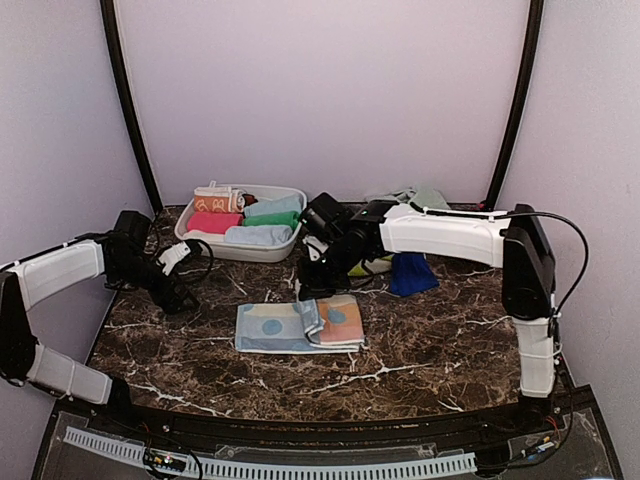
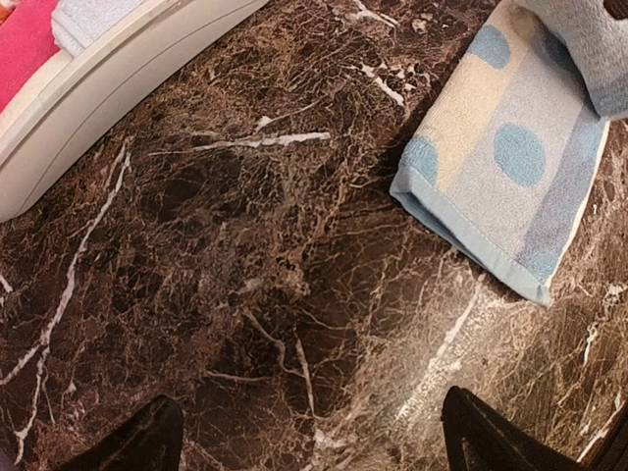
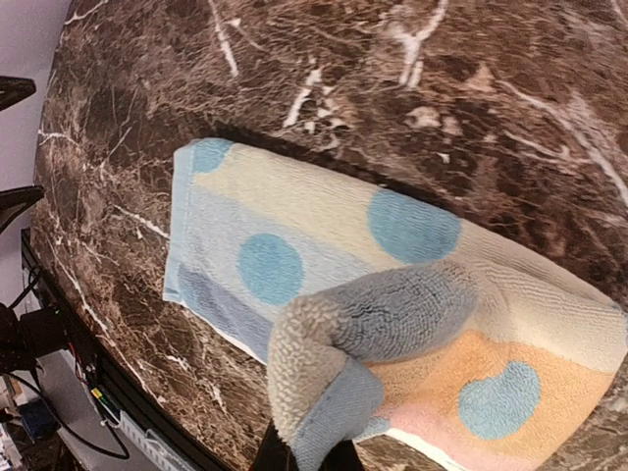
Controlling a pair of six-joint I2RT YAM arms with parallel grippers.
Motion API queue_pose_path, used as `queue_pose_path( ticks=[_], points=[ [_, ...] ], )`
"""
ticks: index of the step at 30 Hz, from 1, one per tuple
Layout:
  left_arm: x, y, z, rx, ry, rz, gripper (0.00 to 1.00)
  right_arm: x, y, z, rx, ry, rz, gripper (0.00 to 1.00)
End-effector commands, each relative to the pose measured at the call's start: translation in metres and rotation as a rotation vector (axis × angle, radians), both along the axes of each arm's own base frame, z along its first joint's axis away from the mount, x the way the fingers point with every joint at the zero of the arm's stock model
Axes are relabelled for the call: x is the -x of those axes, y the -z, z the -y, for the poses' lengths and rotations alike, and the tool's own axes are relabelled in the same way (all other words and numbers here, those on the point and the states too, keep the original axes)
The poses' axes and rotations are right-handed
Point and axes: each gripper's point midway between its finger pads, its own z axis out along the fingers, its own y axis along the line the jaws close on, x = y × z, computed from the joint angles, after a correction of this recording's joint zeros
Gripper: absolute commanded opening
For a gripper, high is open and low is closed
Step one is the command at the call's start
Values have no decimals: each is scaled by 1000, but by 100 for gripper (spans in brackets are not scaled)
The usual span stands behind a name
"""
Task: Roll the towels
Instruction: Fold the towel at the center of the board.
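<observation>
A light-blue towel [image 1: 285, 328] with blue spots and cream and orange bands lies flat at the middle of the marble table [image 1: 430, 345]. My right gripper [image 1: 312, 288] hangs over its far edge. In the right wrist view this gripper [image 3: 306, 459] is shut on a fold of the towel [image 3: 294, 265], which is pulled up and curled over the orange end. My left gripper [image 1: 176, 296] stands open over bare marble to the left of the towel. In its wrist view the fingers of the left gripper [image 2: 309, 444] are wide apart with nothing between them, and the towel's end [image 2: 510, 157] lies at the upper right.
A white tub [image 1: 238, 250] at the back left holds several rolled towels, among them a peach-orange one [image 1: 220, 198], a pink one [image 1: 212, 222] and a green one [image 1: 272, 219]. A dark blue towel [image 1: 412, 273] and a mint one [image 1: 425, 197] lie behind the right arm.
</observation>
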Motion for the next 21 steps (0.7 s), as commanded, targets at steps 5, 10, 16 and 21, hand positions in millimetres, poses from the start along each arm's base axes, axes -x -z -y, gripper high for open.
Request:
queue_pose_path(
  ticks=[5,10,16,21],
  points=[
    [-4,6,-1,83,-24,-5,92,4,-12,-59,-114,-69,-26,0],
    [-3,19,-7,37,-24,-35,88,6,-1,-75,-138,-79,-53,0],
    [-3,20,-9,22,-22,-23,88,3,19,-85,-149,-50,-83,2],
    [-5,19,-9,19,-23,-20,88,4,25,-100,-195,-39,-106,18]
  ],
)
